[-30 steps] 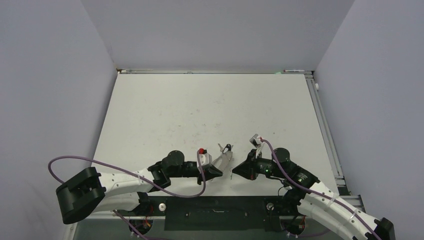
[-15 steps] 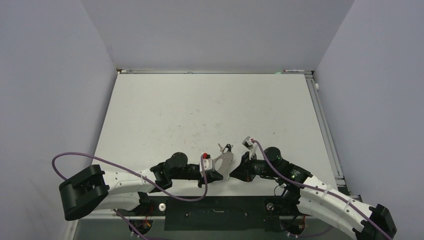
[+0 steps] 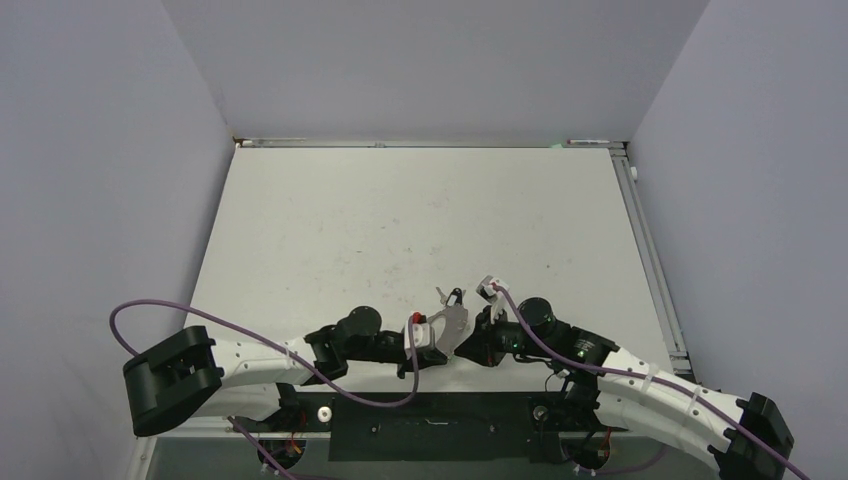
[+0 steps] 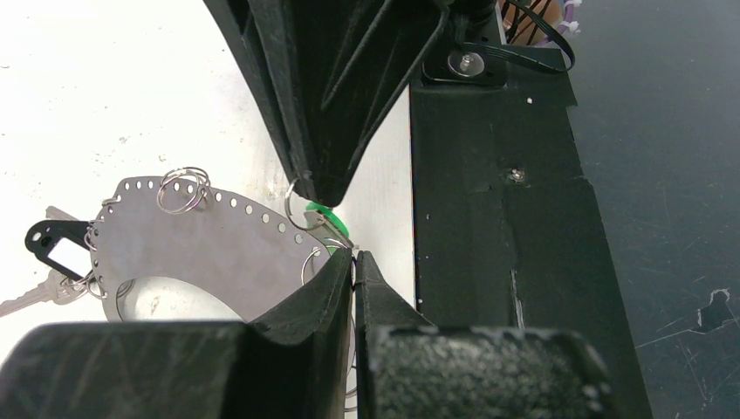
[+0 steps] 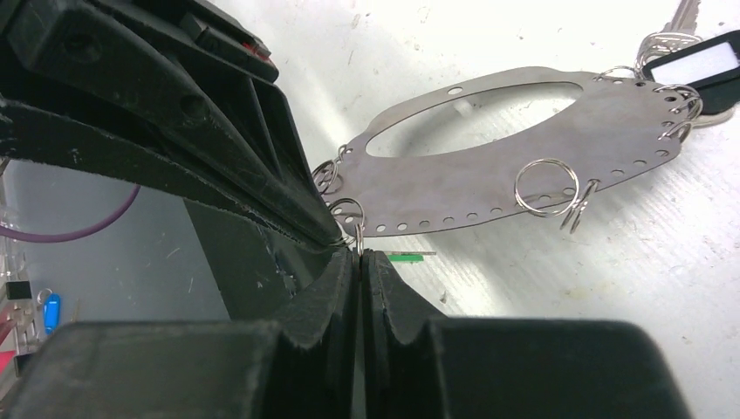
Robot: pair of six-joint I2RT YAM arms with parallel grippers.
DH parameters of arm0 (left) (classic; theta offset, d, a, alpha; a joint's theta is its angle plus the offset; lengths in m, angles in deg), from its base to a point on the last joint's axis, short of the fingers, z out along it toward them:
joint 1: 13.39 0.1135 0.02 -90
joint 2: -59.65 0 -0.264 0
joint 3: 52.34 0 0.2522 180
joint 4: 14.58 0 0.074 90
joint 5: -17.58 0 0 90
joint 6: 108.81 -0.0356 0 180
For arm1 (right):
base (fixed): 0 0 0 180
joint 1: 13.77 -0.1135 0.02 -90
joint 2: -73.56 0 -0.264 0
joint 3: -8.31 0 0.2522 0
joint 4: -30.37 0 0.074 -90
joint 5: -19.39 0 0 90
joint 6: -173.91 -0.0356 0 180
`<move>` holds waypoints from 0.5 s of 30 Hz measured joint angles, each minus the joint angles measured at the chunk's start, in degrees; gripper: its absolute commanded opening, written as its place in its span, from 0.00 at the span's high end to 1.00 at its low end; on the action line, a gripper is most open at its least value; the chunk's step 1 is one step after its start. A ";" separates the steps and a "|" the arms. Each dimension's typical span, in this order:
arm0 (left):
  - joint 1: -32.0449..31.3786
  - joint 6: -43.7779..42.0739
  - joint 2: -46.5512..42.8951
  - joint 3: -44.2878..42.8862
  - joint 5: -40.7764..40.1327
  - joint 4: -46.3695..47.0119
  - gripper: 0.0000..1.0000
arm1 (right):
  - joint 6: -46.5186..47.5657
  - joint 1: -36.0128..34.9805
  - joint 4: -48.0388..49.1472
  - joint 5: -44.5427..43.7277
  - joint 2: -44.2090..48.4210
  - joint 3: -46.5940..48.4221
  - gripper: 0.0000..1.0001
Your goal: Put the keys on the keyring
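Observation:
The keyring (image 3: 450, 325) shows as a flat pale grey metal crescent with an oval opening, a row of edge holes and several small split rings (image 5: 545, 186). My left gripper (image 4: 353, 258) is shut on its near edge, with thin wire between the fingers. My right gripper (image 5: 359, 251) is shut on a small split ring at that same corner. The green-headed key (image 4: 328, 218) sits right at the right fingertips and also shows in the right wrist view (image 5: 407, 257). A black tag (image 4: 48, 245) and silver keys (image 4: 35, 298) hang at the crescent's far end.
The table's near edge and the black base bar (image 4: 497, 227) lie directly under both grippers. Purple cables (image 3: 250, 345) loop along both arms. The white table (image 3: 420, 220) stretches beyond the keyring.
My right arm has moved left until its fingertips meet the left gripper at the keyring's corner. My left arm has shifted slightly toward the table's near edge with the keyring.

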 measured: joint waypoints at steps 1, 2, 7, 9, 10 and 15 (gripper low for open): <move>-0.04 -0.13 0.04 0.00 0.00 -0.04 1.00 | 0.04 0.00 0.00 -0.31 0.00 0.13 0.95; -0.11 -0.22 0.09 0.00 0.00 -0.17 1.00 | 0.09 -0.04 -0.02 -0.61 0.00 0.20 0.95; -0.50 -0.48 0.42 -0.02 0.00 -0.42 1.00 | 0.28 -0.24 -0.02 -1.16 -0.13 0.24 0.95; -0.66 -0.55 0.68 -0.04 0.00 -0.46 1.00 | 0.28 -0.37 -0.02 -1.14 -0.35 0.24 0.95; -0.70 -0.55 0.83 -0.07 0.00 -0.46 1.00 | 0.28 -0.55 -0.02 -1.14 -0.46 0.24 0.95; -0.83 -0.57 1.31 -0.39 -0.02 -0.63 1.00 | 0.48 -1.51 -0.07 -1.09 -0.61 0.24 0.95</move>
